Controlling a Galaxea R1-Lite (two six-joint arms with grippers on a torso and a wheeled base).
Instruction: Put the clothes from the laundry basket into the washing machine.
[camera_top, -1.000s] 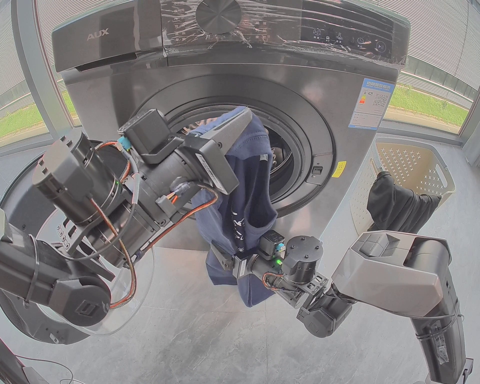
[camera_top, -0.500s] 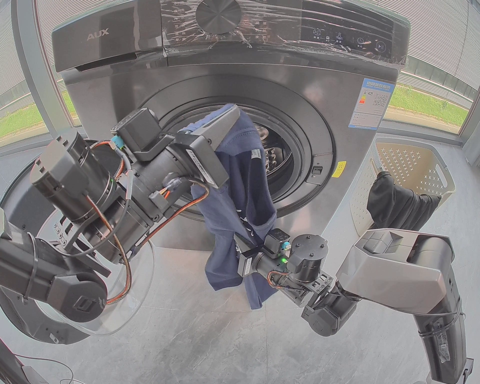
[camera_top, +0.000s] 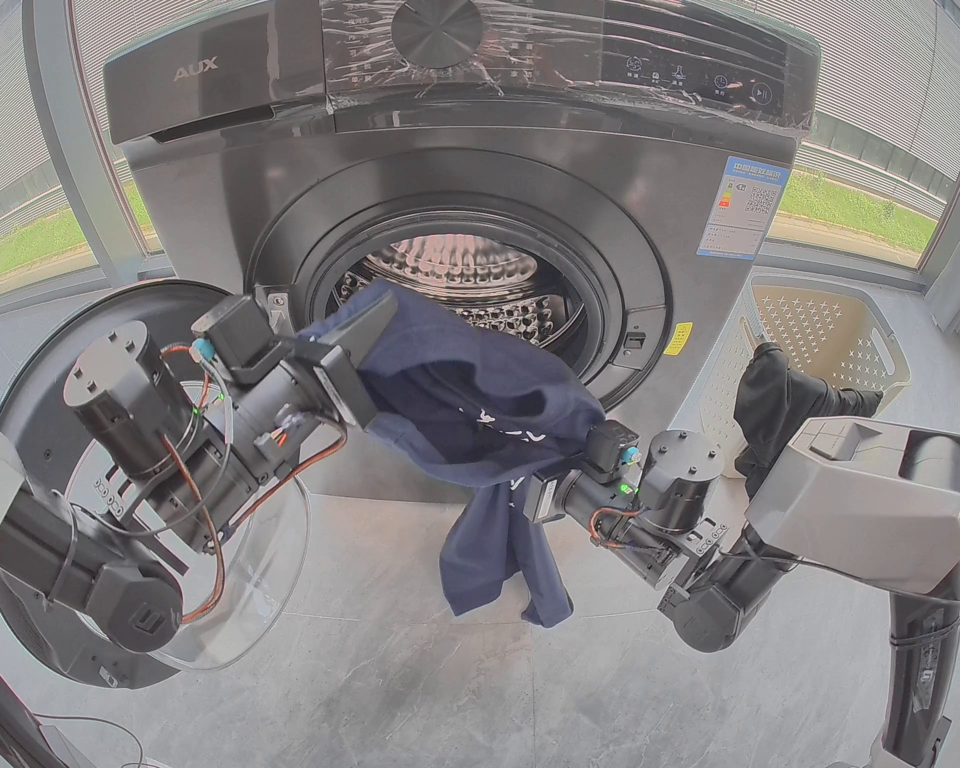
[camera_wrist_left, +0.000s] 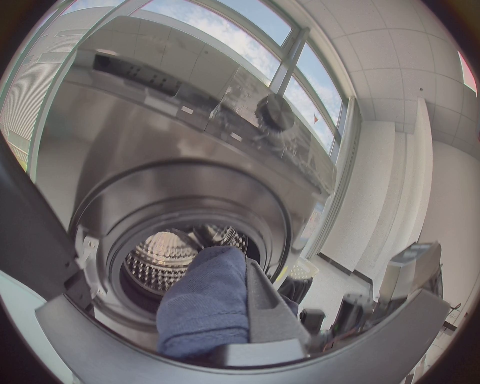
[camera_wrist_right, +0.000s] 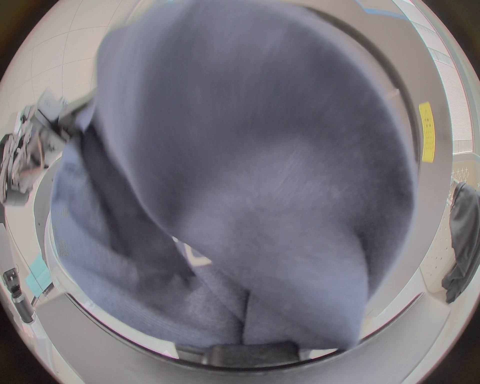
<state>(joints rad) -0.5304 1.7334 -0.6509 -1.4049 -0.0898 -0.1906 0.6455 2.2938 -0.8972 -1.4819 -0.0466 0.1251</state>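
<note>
Your left gripper (camera_top: 372, 318) has its jaws closed on one end of a navy garment (camera_top: 480, 400), with the cloth bunched thick between them. Your right gripper (camera_top: 540, 492) sits lower than the left jaws and off to the robot's right. Its jaws pinch the other end of the same garment. The folds cover the jaw tips, but the cloth gathers tight at that spot. Between the two sets of jaws the garment stretches as a sagging sheet. A loose tail of it hangs down below the right jaws toward the grey floor (camera_top: 400, 680).

The washing machine (camera_top: 660, 210) stands just beyond both sets of jaws. Its round opening faces you, and the shiny perforated drum (camera_top: 450, 265) shows above and behind the stretched cloth. The garment's upper edge crosses the lower part of the opening's rim. None of it lies inside the drum. In the left wrist view, the drum lies straight ahead of the left jaws, past the clump of blue cloth they hold.

The machine's round door (camera_top: 45, 370) hangs open behind and outside the left jaws, on the robot's left.

The laundry basket (camera_top: 840, 330) is pale with a perforated wall. It stands well apart from the right jaws, farther to the robot's right, beside the machine. A black garment (camera_top: 790, 410) drapes over its near rim.
</note>
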